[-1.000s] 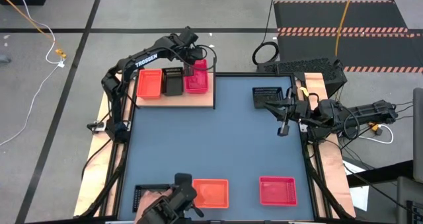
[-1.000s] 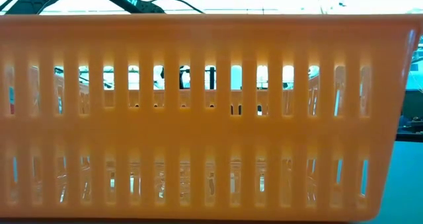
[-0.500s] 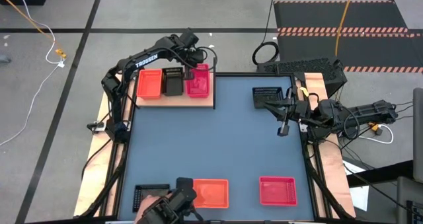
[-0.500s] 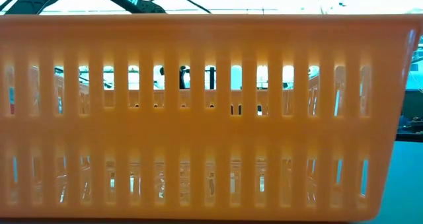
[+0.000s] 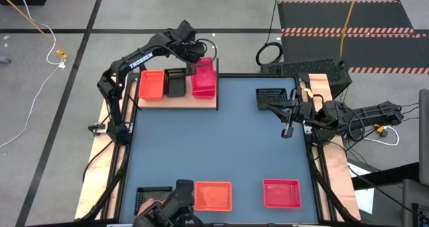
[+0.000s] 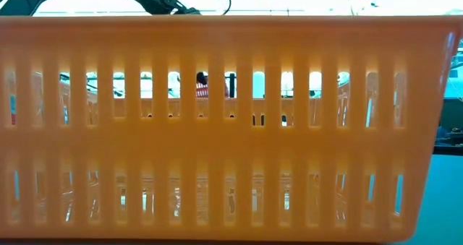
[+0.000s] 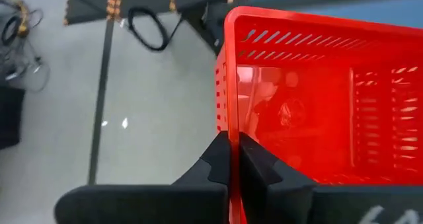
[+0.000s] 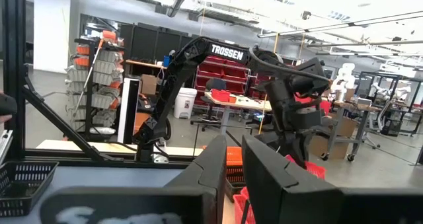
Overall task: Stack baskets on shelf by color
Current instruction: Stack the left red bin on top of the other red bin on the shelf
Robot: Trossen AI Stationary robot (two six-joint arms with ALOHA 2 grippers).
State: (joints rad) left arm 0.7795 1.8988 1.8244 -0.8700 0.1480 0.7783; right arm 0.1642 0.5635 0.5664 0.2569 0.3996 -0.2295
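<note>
Since pink goes on pink, left hand [image 5: 199, 61] pinches the pink-red basket's [image 5: 204, 79] rim, holding it over the shelf [image 5: 201, 101]; right hand [image 5: 287, 130], fingers nearly closed and empty, waits near the black basket [image 5: 271, 96].

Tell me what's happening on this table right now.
The left claw is pinching the rim of a pink-red basket at the right end of the shelf, beside a black basket and an orange basket already on it. The right claw hangs idle over the table near another black basket. Three more baskets, black, orange and pink-red, wait along the table's near edge.
</note>
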